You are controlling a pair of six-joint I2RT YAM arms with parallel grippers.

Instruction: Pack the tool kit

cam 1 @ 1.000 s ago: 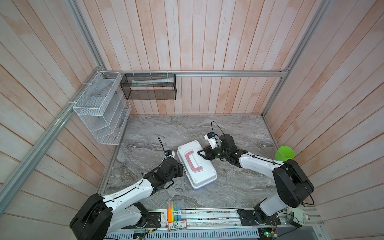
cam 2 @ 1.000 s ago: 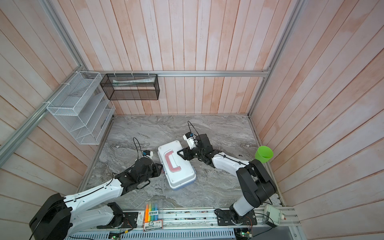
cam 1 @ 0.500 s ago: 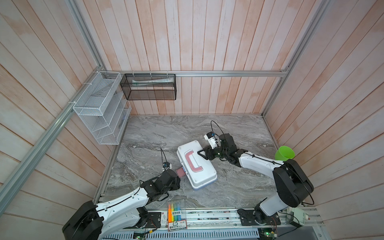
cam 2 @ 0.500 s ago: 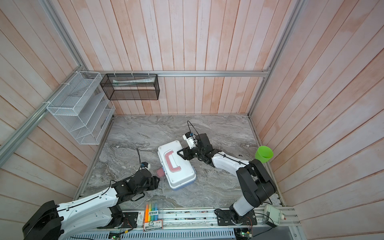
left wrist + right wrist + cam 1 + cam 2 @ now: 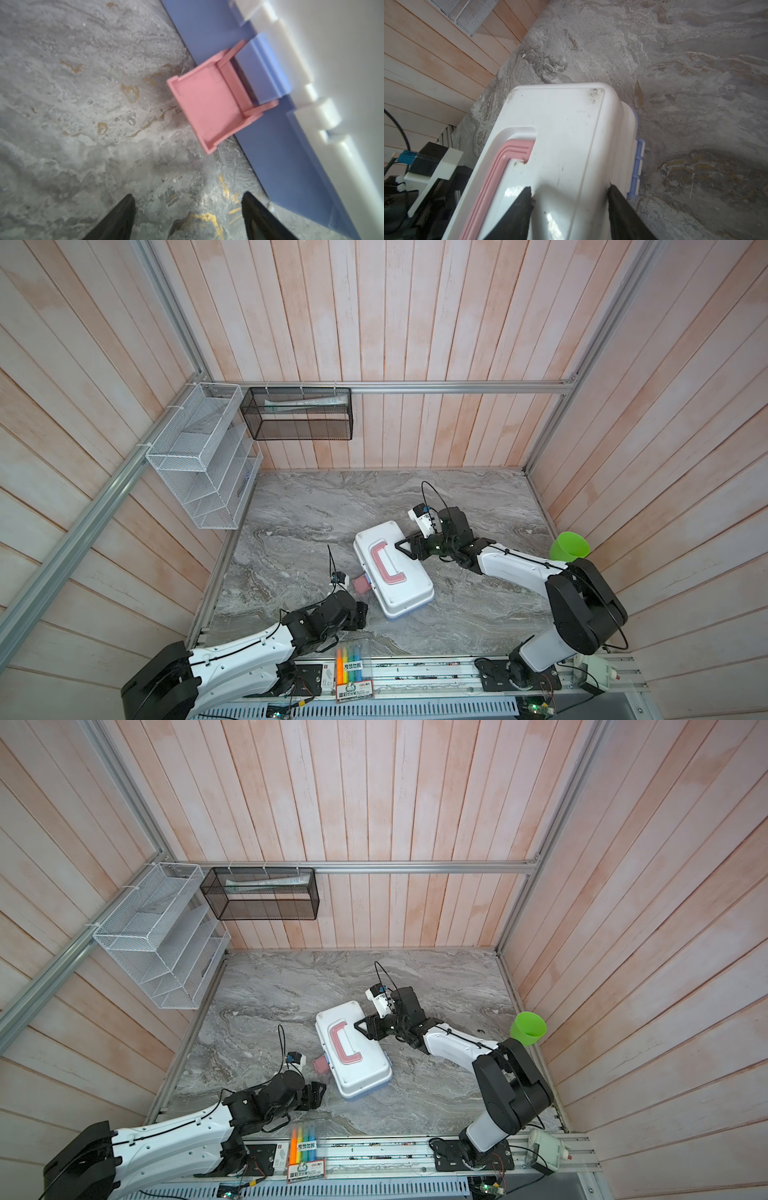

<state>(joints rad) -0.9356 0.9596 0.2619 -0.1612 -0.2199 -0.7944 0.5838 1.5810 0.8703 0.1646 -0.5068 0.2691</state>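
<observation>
Pink plastic latch [image 5: 360, 584] on white-lidded blue case [image 5: 415, 589]: just beyond my wide, empty left jaws; right jaws part-spread atop case.

A white wire rack [image 5: 199, 460] is hanging from the rail on the left wall, and a black mesh basket [image 5: 299, 414] is hanging just beside it on the back wall, holding a pale flat item. A green cup [image 5: 569, 546] is resting against the right wall, at the edge of the grey marbled surface [image 5: 311, 506]. A clear pack of coloured highlighter pens [image 5: 353, 664] is lying at the front edge of the surface, overlapping the metal base rail.
</observation>
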